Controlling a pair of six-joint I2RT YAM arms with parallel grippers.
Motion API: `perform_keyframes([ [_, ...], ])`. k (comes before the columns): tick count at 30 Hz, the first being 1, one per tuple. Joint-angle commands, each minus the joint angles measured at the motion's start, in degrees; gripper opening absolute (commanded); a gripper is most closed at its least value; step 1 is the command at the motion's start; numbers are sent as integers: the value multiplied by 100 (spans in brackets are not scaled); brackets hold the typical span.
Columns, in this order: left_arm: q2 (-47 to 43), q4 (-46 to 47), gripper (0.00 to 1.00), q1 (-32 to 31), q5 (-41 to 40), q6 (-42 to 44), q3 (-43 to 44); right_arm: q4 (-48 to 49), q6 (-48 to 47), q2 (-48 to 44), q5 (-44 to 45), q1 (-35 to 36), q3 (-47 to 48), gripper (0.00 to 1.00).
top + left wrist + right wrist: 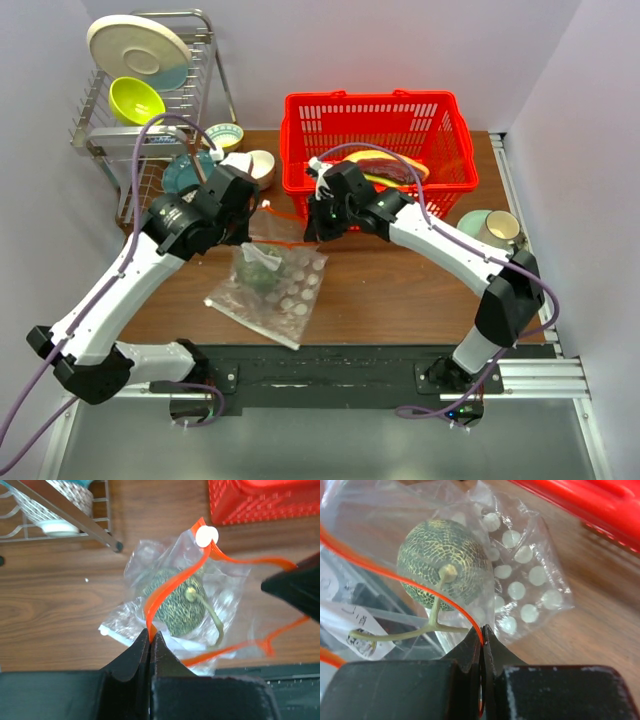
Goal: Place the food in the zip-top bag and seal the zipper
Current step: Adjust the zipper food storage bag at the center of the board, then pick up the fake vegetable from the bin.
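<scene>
The dark green ball point(177, 605) lies inside the clear zip-top bag point(230, 587), which is lifted at its mouth over the table. The orange-red zipper point(170, 587) curves across the open mouth, with a white slider point(206, 536) at one end. My left gripper point(151, 637) is shut on the zipper strip. My right gripper point(482, 630) is shut on the other side of the zipper point(445, 597), with the ball point(442, 562) just beyond it. In the top view both grippers point(245, 215) point(318, 225) hold the bag point(275, 240) between them. The red-brown slab point(388, 170) lies in the red basket. The green stalks are in view.
The held clear bag is printed with white dots point(290, 295). The red basket point(300, 150) stands right behind the grippers. A dish rack point(205, 60) with plates and bowls is at the back left, and a cup point(500, 228) at the right edge.
</scene>
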Motion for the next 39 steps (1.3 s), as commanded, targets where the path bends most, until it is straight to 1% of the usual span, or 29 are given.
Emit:
perform_keyframes([
  [1,10,-71,0,125,-453,193,418,145,-139,-294,-37,-15,891,16],
  [2,-7,26,0,116,-408,220,244,14,-279,-294,51,-24,961,25],
  [3,-25,262,0,125,-347,237,129,-48,-358,-294,209,-41,1136,42],
  [4,-60,412,0,116,-224,255,-20,-118,-429,-294,245,-59,1251,46],
  [5,-112,657,0,125,-162,272,-300,-267,-517,-285,263,-94,1356,47],
  [8,-165,1062,0,125,31,299,-767,-522,-596,-242,150,-374,1839,45],
  [9,-166,1125,0,125,49,299,-847,-532,-579,-233,18,-645,2041,42],
  [10,-166,1186,0,116,93,299,-918,-524,-562,-215,-383,-804,2130,41],
  [13,-227,1502,0,125,242,325,-1146,-497,-447,-101,-659,-1481,2516,40],
  [14,-288,1677,0,125,295,369,-1234,-593,-438,-49,-581,-1622,2648,40],
  [15,-315,1740,0,125,356,378,-1261,-698,-456,187,-502,-1876,3006,41],
  [18,-359,1951,0,125,514,483,-1287,-1120,-570,689,-230,-2263,3841,41],
  [19,-359,1986,0,125,559,510,-1270,-1173,-561,1003,-220,-2378,4010,41],
  [21,-350,2083,0,125,682,624,-1243,-1235,-553,1252,-64,-2685,4300,41],
  [23,-359,2118,0,125,849,703,-1252,-1349,-631,1577,279,-2827,4450,41],
  [24,-359,2119,0,116,858,721,-1261,-1411,-710,1682,655,-2914,4573,43],
  [25,-385,2136,0,108,893,738,-1287,-1463,-815,1770,815,-2950,4635,44],
  [26,-420,2171,0,116,911,756,-1348,-1542,-1051,1919,1008,-2959,4662,46],
  [27,-464,2197,0,116,911,756,-1384,-1543,-1167,1955,1115,-2977,4601,51],
  [29,-552,2329,0,125,998,826,-1489,-1456,-1526,2052,1580,-2986,4452,54],
  [31,-622,2399,0,116,1121,835,-1525,-1376,-1817,2114,1913,-2977,4197,54],
  [32,-692,2478,0,116,1130,826,-1568,-1245,-2184,2149,1968,-2977,4083,54],
  [33,-719,2522,0,116,1139,800,-1595,-1201,-2361,2175,2012,-2977,3847,54],
  [34,-789,2540,0,125,1113,783,-1656,-1183,-2459,2219,2012,-2986,3784,53],
  [35,-816,2601,0,116,1139,765,-1691,-1313,-2808,2289,2064,-2994,3792,52],
  [39,-921,2813,0,125,1385,791,-1876,-2157,-3005,3000,2293,-3108,4554,52],
])
